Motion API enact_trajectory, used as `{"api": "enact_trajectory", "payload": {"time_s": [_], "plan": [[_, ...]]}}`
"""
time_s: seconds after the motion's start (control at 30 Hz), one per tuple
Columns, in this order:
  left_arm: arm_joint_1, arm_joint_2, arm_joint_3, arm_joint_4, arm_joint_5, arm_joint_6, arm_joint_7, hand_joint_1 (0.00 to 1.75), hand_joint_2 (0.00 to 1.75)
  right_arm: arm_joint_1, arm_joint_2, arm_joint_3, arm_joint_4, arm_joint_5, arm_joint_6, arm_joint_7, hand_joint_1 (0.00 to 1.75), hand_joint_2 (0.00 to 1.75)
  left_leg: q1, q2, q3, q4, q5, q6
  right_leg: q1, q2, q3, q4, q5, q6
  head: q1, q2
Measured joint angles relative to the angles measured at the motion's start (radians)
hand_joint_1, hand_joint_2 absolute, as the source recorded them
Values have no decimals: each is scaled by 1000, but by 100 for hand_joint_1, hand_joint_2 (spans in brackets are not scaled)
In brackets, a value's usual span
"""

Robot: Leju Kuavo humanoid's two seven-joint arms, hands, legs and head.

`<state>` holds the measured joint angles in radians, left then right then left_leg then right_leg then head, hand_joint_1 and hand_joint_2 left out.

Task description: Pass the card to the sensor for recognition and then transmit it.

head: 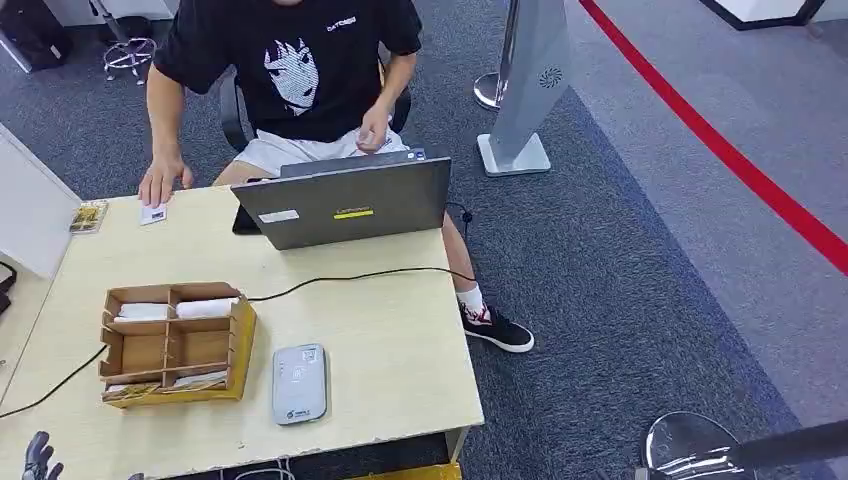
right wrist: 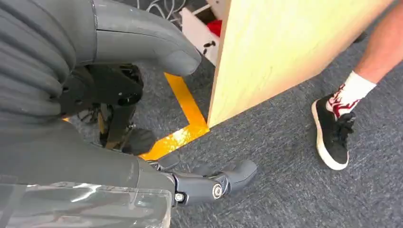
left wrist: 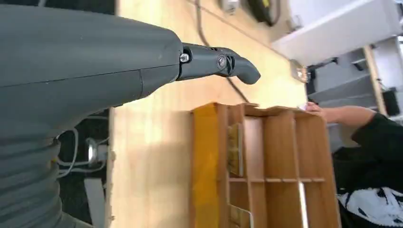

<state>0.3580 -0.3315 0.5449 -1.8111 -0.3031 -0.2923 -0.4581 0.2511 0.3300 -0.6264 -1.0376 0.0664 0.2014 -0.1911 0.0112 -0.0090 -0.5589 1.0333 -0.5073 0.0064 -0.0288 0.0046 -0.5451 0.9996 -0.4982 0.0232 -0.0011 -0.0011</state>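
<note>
Fingers, left: one dark finger [left wrist: 221,64] reaches out straight over the worktop in the left wrist view, nothing between it and the wood; in the head view the left hand [head: 40,458] peeks in at 7 o'clock, over the worktop's near-left part. Apart and empty, by my reading.
Fingers, right: the right hand [right wrist: 142,142] hangs beside the worktop over grey carpet, thumb and one finger spread, holding nothing.
Worktop: pale wood [head: 380,330], with a person seated at its 12 o'clock edge behind a grey laptop [head: 345,200].
Card: a small white card [head: 153,213] lies at 11 o'clock, just by the person's hand [head: 160,183] resting on the wood; likely set there to be handed on or collected.
Card box: a compartmented cardboard organiser [head: 175,345] at 8 o'clock, white items in its far cells and card-like pieces in the near ones; probably the stock, kept within reach of the left arm.
Sensor: a grey reader [head: 299,383] lies flat at 6 o'clock, just right of the box, close to the robot so a card can be passed over it.
Cable: a black lead [head: 350,277] runs from the box area toward the laptop.
Writing: a yellow strip on the laptop lid and small print on the reader, both too small to read.
Stage: judged unstarted; no card is in either hand.
</note>
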Motion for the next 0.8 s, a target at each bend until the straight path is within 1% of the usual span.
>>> {"api": "enact_trajectory", "payload": {"time_s": [0.1,0.37,0.43,0.6,0.63,0.67,0.8], "plan": [[6,18,-62,-48,-71,38,0,0,175,-5,1,0,0,32,-11,-1,0,175,0,0,0,0,0,0,0,-1,0,0,0,0,0,0],[-3,62,-210,-144,-279,128,54,0,175,-22,2,-2,0,129,-13,-2,0,175,0,0,0,0,0,0,0,0,0,0,0,0,0,0],[-13,84,-254,-163,-337,151,75,0,175,-29,3,-3,1,157,-13,-2,0,175,0,0,0,0,0,0,0,0,0,0,0,0,0,0],[-66,141,-326,-169,-456,186,130,0,175,-43,3,-13,11,223,-11,-6,0,175,0,0,0,0,0,0,0,0,0,0,0,0,-1,0],[-69,145,-328,-169,-460,187,133,0,175,-44,3,-13,12,225,-11,-6,0,175,0,0,0,0,0,0,0,0,0,0,0,0,-1,0],[-93,165,-349,-168,-496,194,148,0,175,-48,3,-18,19,246,-11,-8,0,175,0,0,0,0,0,0,0,0,0,0,0,0,0,0],[-159,214,-381,-148,-576,203,185,0,175,-60,3,-32,43,296,-9,-14,0,175,0,0,0,0,0,0,0,0,0,0,0,0,-1,0]]}}
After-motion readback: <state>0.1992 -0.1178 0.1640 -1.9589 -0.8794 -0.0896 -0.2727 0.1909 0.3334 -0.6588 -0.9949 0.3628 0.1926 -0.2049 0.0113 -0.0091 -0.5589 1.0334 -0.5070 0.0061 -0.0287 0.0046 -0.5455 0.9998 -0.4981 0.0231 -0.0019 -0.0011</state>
